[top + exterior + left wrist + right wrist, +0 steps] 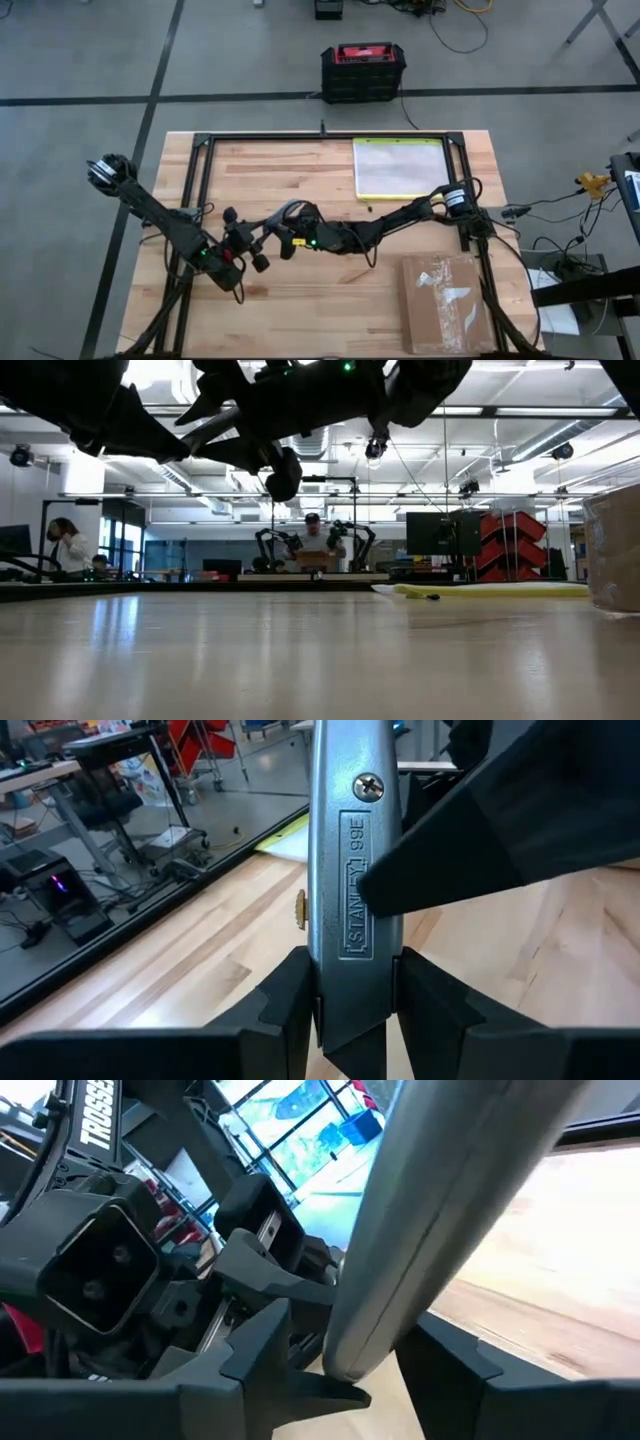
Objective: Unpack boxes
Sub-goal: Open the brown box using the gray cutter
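- The left gripper (355, 1010) hangs above the middle of the wooden table (300, 160), its arm reaching in from the table's left edge; its two dark fingers (290, 1005) press against both sides of a grey metal utility knife (350, 870), gripping one end of the handle.
- The knife, stamped with a maker's name and fixed with a cross-head screw, is held off the tabletop between the two arms, which meet at mid-table.
- The right gripper (340, 1365) comes in from the right side to the knife's other end; its fingers (255, 1345) stand on either side of the rounded grey handle with a narrow gap visible, and whether they are touching it cannot be told.
- A clear plastic pouch (398, 167) with a yellow-green edge lies flat at the far right of the table, well apart from both grippers.
- The cardboard carton (445, 302), brown and flat with strips of shiny clear tape across its top, sits at the near right corner of the table, flaps closed, untouched by either arm.
- A black-and-red case (364, 72) stands on the floor beyond the table's far edge.
- People (314, 540) are visible at benches in the room behind.
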`<state>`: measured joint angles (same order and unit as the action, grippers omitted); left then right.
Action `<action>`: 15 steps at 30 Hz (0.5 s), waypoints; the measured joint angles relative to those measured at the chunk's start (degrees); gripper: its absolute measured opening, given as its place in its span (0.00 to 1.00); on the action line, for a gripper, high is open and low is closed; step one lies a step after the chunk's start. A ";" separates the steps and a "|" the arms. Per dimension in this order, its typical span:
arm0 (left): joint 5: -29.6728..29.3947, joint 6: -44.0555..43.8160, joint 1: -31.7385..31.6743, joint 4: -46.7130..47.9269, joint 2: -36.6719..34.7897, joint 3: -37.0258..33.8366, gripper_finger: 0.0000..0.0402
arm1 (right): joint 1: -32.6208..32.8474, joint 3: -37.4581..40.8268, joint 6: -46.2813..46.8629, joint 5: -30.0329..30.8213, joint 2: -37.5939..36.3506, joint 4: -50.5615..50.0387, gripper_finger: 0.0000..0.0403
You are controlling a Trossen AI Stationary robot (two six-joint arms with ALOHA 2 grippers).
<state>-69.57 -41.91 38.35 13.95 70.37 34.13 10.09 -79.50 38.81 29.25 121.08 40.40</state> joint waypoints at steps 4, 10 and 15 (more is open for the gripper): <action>-0.07 3.82 0.00 -3.69 0.00 0.00 0.24 | -0.41 -0.04 -0.44 0.78 0.00 0.32 0.31; -0.94 6.39 -0.07 -4.66 0.31 -0.04 0.25 | -0.68 -0.09 -0.04 0.77 0.00 0.51 0.17; -0.62 8.42 -0.02 -4.89 0.04 -0.07 0.26 | -0.53 -0.09 -3.44 0.72 -0.02 0.39 0.15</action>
<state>-70.19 -33.49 38.33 9.06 70.41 34.06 9.56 -79.59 35.36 29.97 121.05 40.80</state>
